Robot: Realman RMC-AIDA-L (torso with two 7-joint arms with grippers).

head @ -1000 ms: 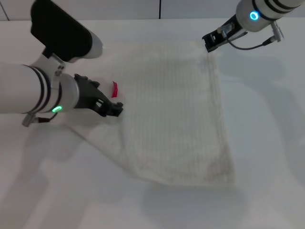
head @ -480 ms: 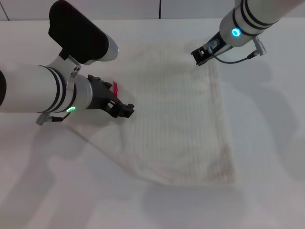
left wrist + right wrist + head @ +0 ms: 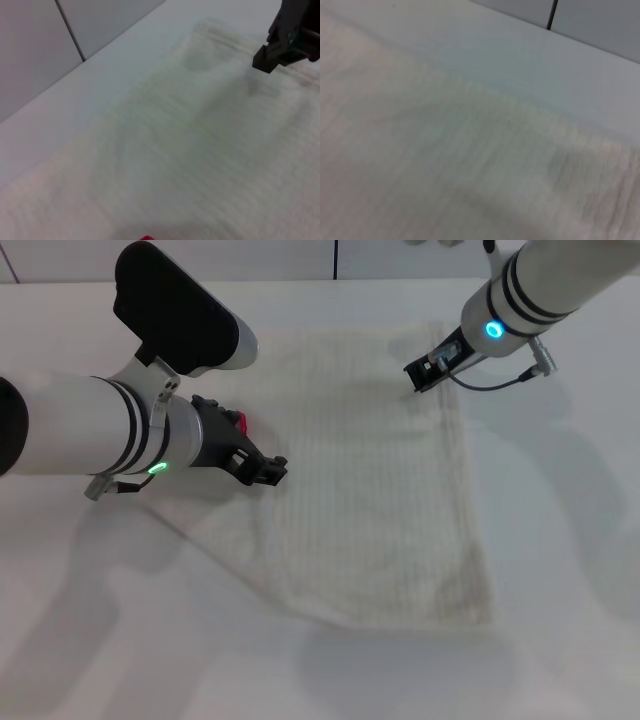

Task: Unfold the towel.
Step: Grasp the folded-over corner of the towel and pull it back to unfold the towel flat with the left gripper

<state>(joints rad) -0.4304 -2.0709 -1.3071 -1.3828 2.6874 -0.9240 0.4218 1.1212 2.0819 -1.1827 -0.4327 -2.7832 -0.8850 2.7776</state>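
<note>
Across the middle of the frame the towel [image 3: 370, 480] lies nearly flat on the table [image 3: 560, 540], the left gripper [image 3: 262, 470] and right gripper [image 3: 428, 373] hovering over opposite edges, the left open, the right's jaw state unclear; I'd judge only smoothing remains.

The head camera looks steeply down from above; both wrist cameras skim close over the towel [image 3: 370, 480], sharing its far edge.
</note>
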